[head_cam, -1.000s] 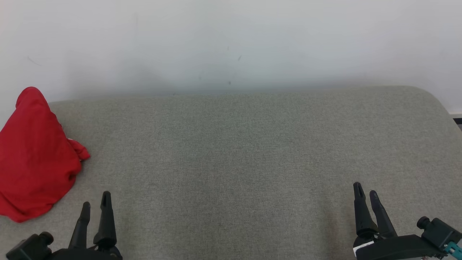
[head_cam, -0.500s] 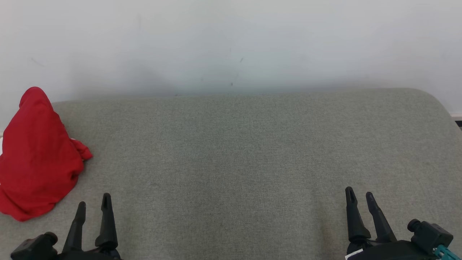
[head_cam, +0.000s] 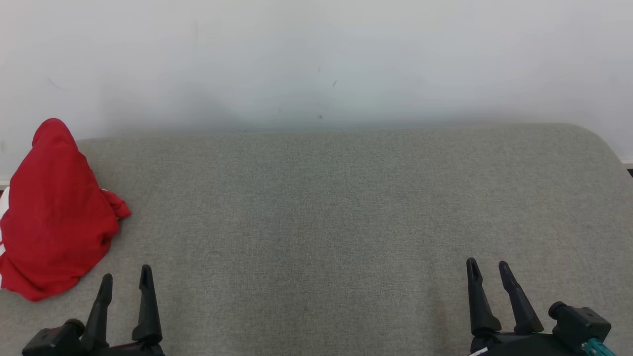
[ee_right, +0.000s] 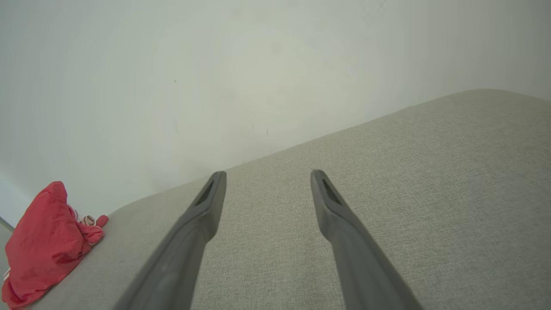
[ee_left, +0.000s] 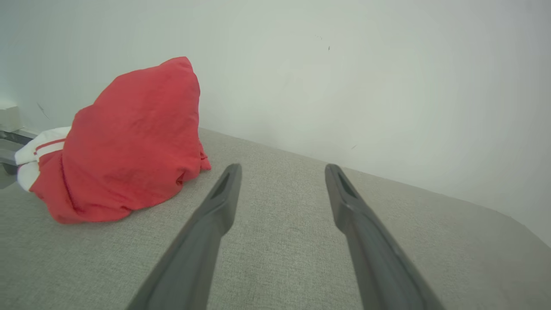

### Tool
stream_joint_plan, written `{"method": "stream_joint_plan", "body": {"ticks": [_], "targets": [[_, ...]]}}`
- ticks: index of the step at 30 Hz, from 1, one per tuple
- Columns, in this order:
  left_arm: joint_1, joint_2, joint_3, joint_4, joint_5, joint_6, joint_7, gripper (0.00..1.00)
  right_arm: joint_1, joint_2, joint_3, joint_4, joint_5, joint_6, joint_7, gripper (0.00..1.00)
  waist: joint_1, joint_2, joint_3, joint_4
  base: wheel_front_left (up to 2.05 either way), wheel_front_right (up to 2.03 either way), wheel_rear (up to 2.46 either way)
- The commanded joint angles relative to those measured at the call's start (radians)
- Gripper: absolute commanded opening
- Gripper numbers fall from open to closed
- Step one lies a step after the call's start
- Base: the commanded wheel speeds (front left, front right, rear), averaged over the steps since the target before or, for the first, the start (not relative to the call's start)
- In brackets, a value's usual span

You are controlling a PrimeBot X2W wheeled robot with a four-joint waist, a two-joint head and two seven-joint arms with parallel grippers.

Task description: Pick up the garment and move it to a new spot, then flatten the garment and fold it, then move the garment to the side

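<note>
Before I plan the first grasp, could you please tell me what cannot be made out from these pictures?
- Head view: the left side of the red garment is cut off by the picture's edge.
- All views: its type is unclear; it sits bunched in a heap.
- Left wrist view: the white striped part runs behind the red heap.
- Head view: the bottom edge cuts off the left gripper and right gripper bases.

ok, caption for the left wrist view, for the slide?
Open left fingers over the cushion, red garment heaped at left near the wall.
</note>
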Motion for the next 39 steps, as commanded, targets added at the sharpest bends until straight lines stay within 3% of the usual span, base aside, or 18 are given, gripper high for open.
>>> {"method": "stream_joint_plan", "body": {"ticks": [1,22,39], "targets": [[0.006,0.007,0.001,-0.014,0.034,0.004,-0.011,1.0,0.005,-0.003,0.005,-0.012,-0.029,-0.001,-0.01,1.0,0.0,0.0,-0.001,0.001,0.0,0.0,0.0],[0.023,-0.001,0.019,-0.013,0.162,-0.034,-0.054,1.0,0.023,-0.004,0.025,-0.026,-0.186,-0.002,-0.053,1.0,0.0,0.0,-0.014,0.006,0.0,0.0,0.0],[0.042,-0.007,0.046,0.031,0.239,-0.058,-0.087,1.0,0.054,-0.004,0.0,-0.018,-0.248,-0.002,-0.085,1.0,0.0,0.0,-0.033,0.011,0.0,0.0,0.0]]}}
